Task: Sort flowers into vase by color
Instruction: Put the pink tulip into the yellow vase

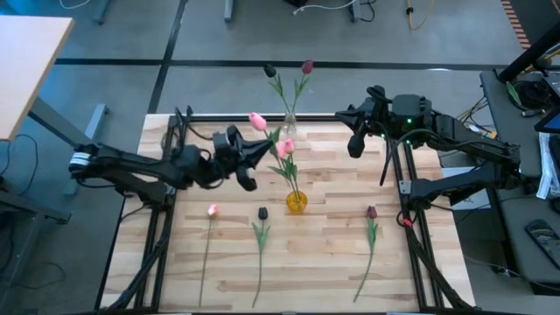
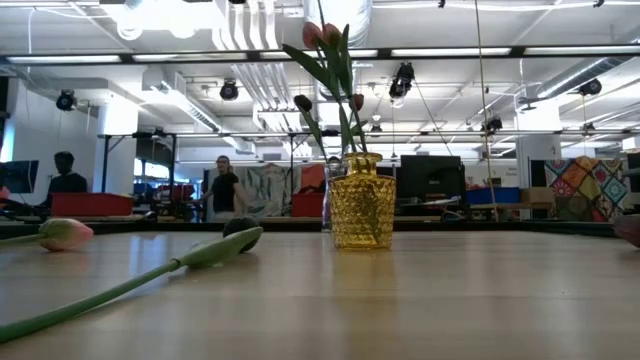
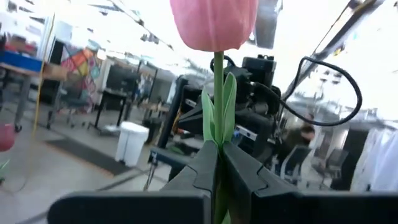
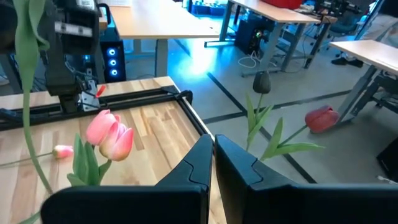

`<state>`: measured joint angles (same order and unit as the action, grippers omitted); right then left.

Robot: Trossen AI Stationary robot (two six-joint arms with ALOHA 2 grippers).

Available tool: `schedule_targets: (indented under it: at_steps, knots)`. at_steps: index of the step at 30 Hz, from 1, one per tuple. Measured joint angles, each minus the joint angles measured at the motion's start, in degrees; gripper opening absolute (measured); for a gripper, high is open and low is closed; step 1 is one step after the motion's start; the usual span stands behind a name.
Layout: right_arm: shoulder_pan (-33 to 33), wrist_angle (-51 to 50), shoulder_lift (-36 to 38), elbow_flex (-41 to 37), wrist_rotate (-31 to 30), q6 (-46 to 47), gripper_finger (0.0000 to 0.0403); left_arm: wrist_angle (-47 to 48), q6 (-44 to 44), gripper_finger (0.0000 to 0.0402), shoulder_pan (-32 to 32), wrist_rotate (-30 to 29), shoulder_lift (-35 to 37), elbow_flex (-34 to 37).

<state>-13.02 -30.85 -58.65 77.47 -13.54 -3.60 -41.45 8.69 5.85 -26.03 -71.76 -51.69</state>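
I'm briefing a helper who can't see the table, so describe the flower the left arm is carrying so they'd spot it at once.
Start at the yellow glass vase in the middle of the wooden table. Just behind it and toward the left arm, the left tool is shut on the stem of a pink tulip. Unlike the tulips lying flat or standing in vases, it is held up off the table.

Past the closed right gripper, pink tulips stand over the wooden table, a dark tulip beyond.
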Motion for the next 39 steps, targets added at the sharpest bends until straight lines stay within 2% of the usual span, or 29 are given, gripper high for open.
schedule_targets:
  at_steps: [5, 11, 21, 39]
  knots:
    - [0.0, 0.0, 0.0, 0.0, 0.0, 0.0, 0.0013, -15.1, -0.3, 0.0, 0.6, 0.0, -4.5, 4.9]
    - [0.0, 0.0, 0.0, 0.0, 0.0, 0.0, 0.0013, -22.8, -1.0, 0.0, 1.9, -0.5, -8.7, 8.0]
    - [0.0, -0.1, 0.0, 0.0, 0.0, -0.5, 0.0013, -23.3, -1.0, 0.0, 2.5, -2.0, -14.2, 6.8]
    - [0.0, -0.3, 0.1, 0.0, 0.0, -1.2, 0.0013, -23.4, 0.1, 0.0, 2.6, -4.6, -15.7, 9.9]
